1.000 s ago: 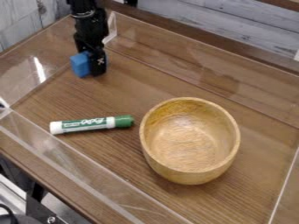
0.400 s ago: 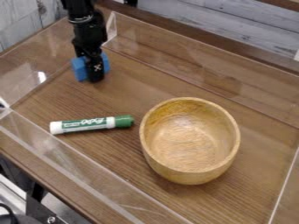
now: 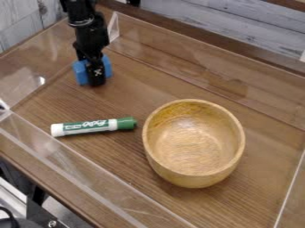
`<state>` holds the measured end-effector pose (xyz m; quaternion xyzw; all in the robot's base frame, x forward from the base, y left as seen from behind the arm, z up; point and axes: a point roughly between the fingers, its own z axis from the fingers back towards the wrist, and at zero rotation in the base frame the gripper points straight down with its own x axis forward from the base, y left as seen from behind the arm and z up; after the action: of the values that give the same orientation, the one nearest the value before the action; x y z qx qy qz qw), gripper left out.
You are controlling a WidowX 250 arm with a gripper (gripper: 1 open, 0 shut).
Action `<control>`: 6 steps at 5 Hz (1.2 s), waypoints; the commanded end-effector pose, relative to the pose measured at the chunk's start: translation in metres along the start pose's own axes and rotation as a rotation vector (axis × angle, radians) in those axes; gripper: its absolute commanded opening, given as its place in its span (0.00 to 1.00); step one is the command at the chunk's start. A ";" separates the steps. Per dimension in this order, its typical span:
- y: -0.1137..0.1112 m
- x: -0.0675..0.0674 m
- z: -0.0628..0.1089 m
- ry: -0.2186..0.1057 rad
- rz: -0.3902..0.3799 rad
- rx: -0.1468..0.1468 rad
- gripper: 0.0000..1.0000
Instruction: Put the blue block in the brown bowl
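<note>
we see a brown wooden table (image 3: 179, 80) under glossy film. the round light-brown wooden bowl (image 3: 194, 141) sits near right, well apart from the black gripper (image 3: 91, 69), jaws spread wide astride the small bright-blue rectangular block (image 3: 86, 71) at far left. closing off-centre could twist or squirt it out. its long axis we cannot tell.

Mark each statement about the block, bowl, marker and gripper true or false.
1. The blue block lies inside the brown bowl. False: it sits on the table, at the gripper.
2. The gripper is open. True.
3. The bowl is empty. True.
4. The marker lies right of the bowl. False: it lies left of it.
5. The marker has a green label. True.
</note>
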<state>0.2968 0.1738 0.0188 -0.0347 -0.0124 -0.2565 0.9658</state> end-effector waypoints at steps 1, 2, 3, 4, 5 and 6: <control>-0.005 0.002 0.011 -0.021 -0.022 0.017 1.00; -0.010 0.000 0.009 -0.025 -0.035 0.014 1.00; -0.014 -0.001 0.008 -0.029 -0.050 0.011 1.00; -0.014 0.001 0.009 -0.030 -0.041 0.016 0.00; -0.017 0.004 0.020 -0.021 -0.014 0.024 0.00; -0.020 0.007 0.029 -0.015 0.010 0.031 0.00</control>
<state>0.2817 0.1511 0.0243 -0.0513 0.0057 -0.2457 0.9680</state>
